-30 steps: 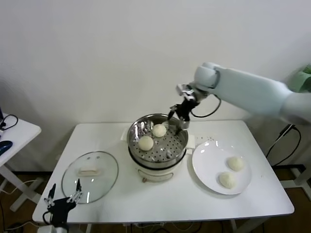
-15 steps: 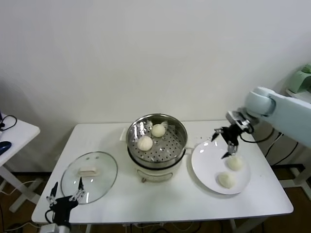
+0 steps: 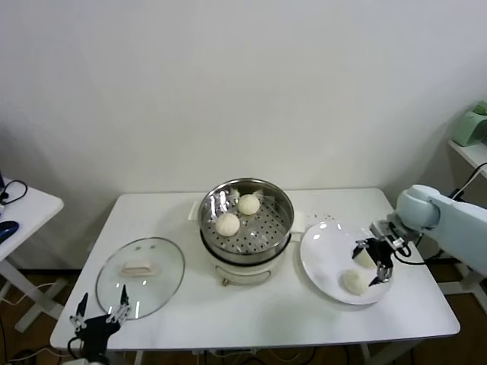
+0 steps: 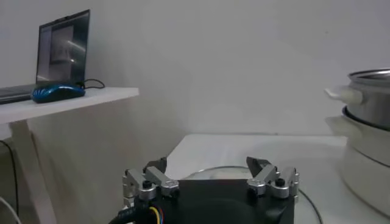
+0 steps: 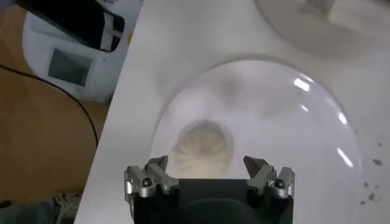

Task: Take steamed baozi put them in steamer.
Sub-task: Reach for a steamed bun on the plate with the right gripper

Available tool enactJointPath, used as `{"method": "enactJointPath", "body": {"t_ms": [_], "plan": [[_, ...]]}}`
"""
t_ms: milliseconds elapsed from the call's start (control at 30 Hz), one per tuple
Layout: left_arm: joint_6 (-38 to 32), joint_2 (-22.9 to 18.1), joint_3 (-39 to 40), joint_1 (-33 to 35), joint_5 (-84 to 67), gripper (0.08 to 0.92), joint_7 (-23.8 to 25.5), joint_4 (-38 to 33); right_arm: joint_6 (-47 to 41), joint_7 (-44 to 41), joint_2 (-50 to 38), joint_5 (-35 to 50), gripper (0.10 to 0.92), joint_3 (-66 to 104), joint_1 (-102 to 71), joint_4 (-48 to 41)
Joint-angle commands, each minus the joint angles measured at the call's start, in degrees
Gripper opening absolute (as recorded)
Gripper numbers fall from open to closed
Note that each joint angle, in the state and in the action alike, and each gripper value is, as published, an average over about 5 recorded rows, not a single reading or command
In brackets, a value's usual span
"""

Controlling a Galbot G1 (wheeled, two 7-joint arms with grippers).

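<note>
The shiny steamer (image 3: 265,226) stands mid-table and holds two steamed baozi (image 3: 249,204) (image 3: 227,224) on its perforated floor. To its right, a white plate (image 3: 327,247) carries two more. One baozi (image 3: 354,282) lies free at the front. My right gripper (image 3: 368,263) hangs open just over the other baozi (image 3: 366,258) and partly hides it. In the right wrist view the front baozi (image 5: 202,146) lies on the plate (image 5: 292,122), ahead of and between the spread fingers of the right gripper (image 5: 206,163). My left gripper (image 3: 99,312) (image 4: 208,164) waits open at the table's front left corner.
A glass lid (image 3: 141,274) lies flat at the table's front left, near the left gripper. A side table (image 3: 23,205) on the left bears a laptop (image 4: 61,45) and a blue mouse (image 4: 58,91). A green object (image 3: 472,125) sits on a shelf at the far right.
My right gripper has swung from above the steamer's back rim, rightward and down, to hover over the plate's rear baozi. Its fingers stayed open. The left arm has barely moved.
</note>
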Motion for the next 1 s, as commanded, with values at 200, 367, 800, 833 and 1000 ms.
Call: {"method": "enactJointPath", "body": {"t_ms": [200,367,800,833,1000], "plan": [[0.14,0.25,-0.2,0.02,0.24,0.823,-0.02,0.25,1.31,2.52,3.04,-6.08,0.823,4.8,-8.09,-4.36],[0.13,0.16,-0.13,-0.07,0.31,0.823,-0.02,0.6,1.37,2.57,4.31,-6.19,0.823,4.8,-8.09,-5.15],[0.22,0.02,-0.03,-0.47,0.41,0.823,-0.04,1.1,1.42,2.43,6.65,-6.58,0.823,5.26,-8.38,-6.46],[0.23,0.02,-0.03,-0.52,0.4,0.823,-0.04,1.13,1.42,2.34,6.66,-6.59,0.823,5.25,-8.35,-6.45],[0.27,0.04,-0.04,-0.7,0.36,0.823,-0.06,1.25,1.4,2.05,6.59,-6.58,0.819,5.28,-8.18,-6.5]]}}
